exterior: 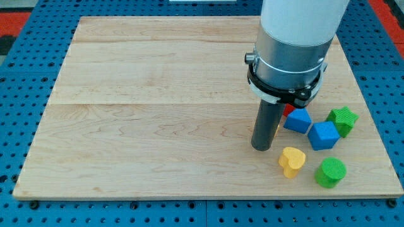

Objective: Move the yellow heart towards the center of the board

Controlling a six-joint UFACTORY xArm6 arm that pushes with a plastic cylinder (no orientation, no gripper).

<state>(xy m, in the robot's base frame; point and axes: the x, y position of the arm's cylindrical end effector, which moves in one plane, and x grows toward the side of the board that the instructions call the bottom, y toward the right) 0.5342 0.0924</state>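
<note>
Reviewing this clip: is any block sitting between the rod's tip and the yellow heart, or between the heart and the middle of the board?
Nothing visible blocks either. My tip sits just to the upper left of the yellow heart, with only bare wood between them. The blue blocks, green star and green cylinder all lie on the heart's right side. My own rod does stand on the centre-facing side.

A light wooden board (158, 113) lies flat on a blue table (25, 94) full of little round holes. Some red (12, 16) shows at the top corners. The light is bright and even
</note>
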